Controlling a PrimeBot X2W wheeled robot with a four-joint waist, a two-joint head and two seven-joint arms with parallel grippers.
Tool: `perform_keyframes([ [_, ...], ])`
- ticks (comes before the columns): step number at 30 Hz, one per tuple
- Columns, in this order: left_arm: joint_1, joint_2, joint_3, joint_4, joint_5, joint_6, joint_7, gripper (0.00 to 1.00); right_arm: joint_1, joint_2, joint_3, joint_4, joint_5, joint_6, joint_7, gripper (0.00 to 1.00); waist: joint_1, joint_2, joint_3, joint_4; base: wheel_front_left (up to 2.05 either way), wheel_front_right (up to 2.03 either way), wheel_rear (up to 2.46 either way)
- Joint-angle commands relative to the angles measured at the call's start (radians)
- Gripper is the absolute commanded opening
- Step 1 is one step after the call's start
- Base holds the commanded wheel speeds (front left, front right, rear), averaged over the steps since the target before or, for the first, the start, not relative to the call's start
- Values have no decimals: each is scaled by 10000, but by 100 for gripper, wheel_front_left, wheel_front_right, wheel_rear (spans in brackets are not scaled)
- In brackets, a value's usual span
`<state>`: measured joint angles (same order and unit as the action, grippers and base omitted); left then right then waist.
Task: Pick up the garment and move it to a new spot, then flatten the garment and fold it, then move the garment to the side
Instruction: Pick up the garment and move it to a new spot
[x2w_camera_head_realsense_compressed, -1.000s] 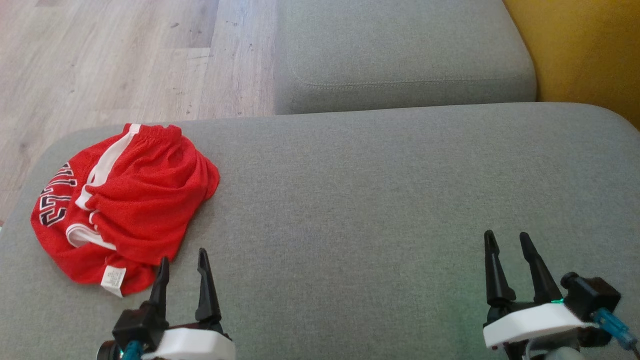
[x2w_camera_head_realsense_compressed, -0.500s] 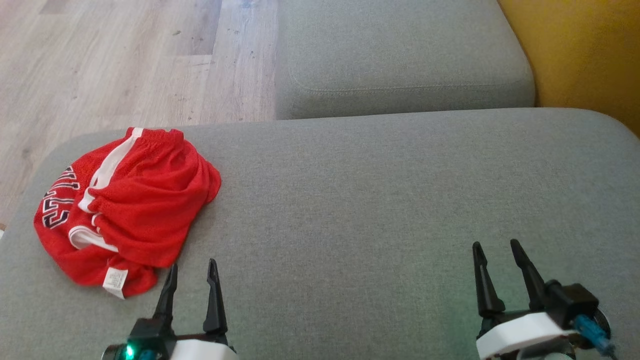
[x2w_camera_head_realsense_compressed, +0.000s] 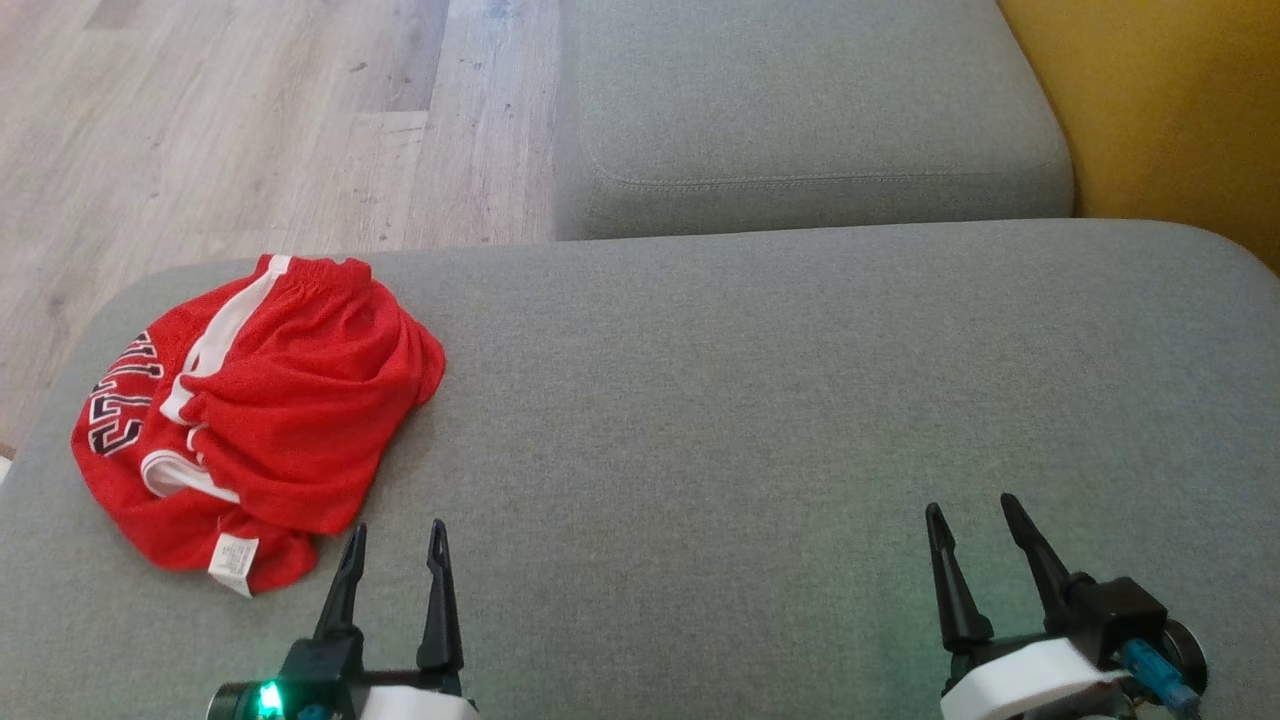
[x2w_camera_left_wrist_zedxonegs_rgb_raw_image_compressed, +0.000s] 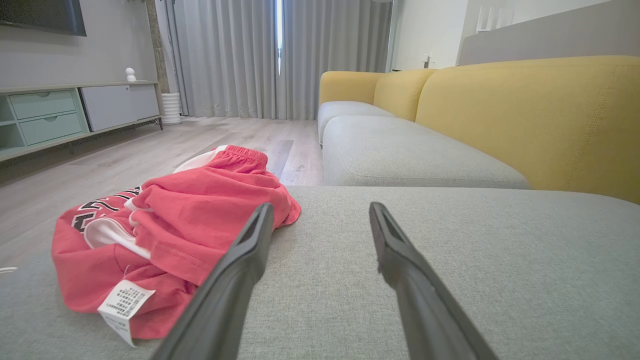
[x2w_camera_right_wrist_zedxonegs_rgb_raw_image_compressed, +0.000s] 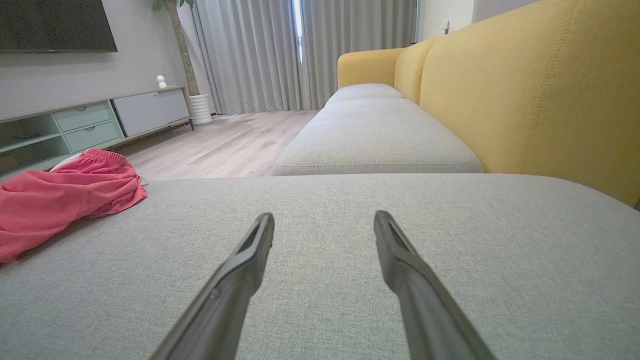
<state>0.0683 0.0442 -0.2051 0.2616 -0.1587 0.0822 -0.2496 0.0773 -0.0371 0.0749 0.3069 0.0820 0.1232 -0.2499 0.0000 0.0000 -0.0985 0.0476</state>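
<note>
The garment (x2w_camera_head_realsense_compressed: 265, 415) is a pair of red mesh shorts with white trim, black lettering and a white label, lying crumpled at the left end of the grey cushion (x2w_camera_head_realsense_compressed: 750, 400). My left gripper (x2w_camera_head_realsense_compressed: 398, 528) hovers open just right of its near edge, nothing between the fingers. In the left wrist view the garment (x2w_camera_left_wrist_zedxonegs_rgb_raw_image_compressed: 165, 225) lies left of my left gripper (x2w_camera_left_wrist_zedxonegs_rgb_raw_image_compressed: 320, 212). My right gripper (x2w_camera_head_realsense_compressed: 972, 508) is open over bare cushion far to the right; in its wrist view the garment (x2w_camera_right_wrist_zedxonegs_rgb_raw_image_compressed: 60, 200) sits at the far left and my right gripper (x2w_camera_right_wrist_zedxonegs_rgb_raw_image_compressed: 324, 222) holds nothing.
A second grey seat cushion (x2w_camera_head_realsense_compressed: 800, 110) lies beyond, with the yellow sofa back (x2w_camera_head_realsense_compressed: 1170, 110) on the right. Wooden floor (x2w_camera_head_realsense_compressed: 230, 130) runs beyond the cushion's left edge. A low TV cabinet (x2w_camera_left_wrist_zedxonegs_rgb_raw_image_compressed: 60, 115) stands across the room.
Both grippers have drawn back toward the bottom of the head view, both staying open. The view has shifted slightly; the garment lies as before.
</note>
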Motion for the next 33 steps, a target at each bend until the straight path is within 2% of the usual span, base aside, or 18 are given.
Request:
perform_keyframes([
  [1, -312, 60, 275, -298, 54, -13, -122, 100, -244, -131, 261, -268, -10, 75, -118, 100, 0, 0, 11, -8, 0, 0, 0],
  [7, -297, 60, 268, -219, 36, -42, -122, 100, -228, -131, 207, -369, 5, 75, -118, 100, 0, 0, 41, 28, 0, 0, 0],
  [12, -407, 60, 199, -94, 210, -26, -122, 100, -153, -131, 86, -477, -1, 75, -118, 100, 0, 0, 96, 458, 0, 0, 0],
  [17, -522, 60, 284, -43, 408, 3, -122, 100, -117, -131, 114, -564, 52, 75, -118, 100, 0, 0, 235, 1433, 0, 0, 0],
  [27, -506, 60, 713, -182, 575, 102, -122, 100, -398, -131, 363, -652, -63, 75, -118, 100, 0, 0, 756, 3848, 0, 0, 0],
  [30, -480, 60, 807, -302, 562, 189, -122, 100, -522, -131, 360, -667, -158, 75, -118, 100, 0, 0, 924, 4341, 0, 0, 0],
  [33, -462, 60, 916, -408, 593, 253, -122, 100, -605, -131, 392, -643, -222, 75, -118, 100, 0, 0, 1040, 4508, 0, 0, 0],
])
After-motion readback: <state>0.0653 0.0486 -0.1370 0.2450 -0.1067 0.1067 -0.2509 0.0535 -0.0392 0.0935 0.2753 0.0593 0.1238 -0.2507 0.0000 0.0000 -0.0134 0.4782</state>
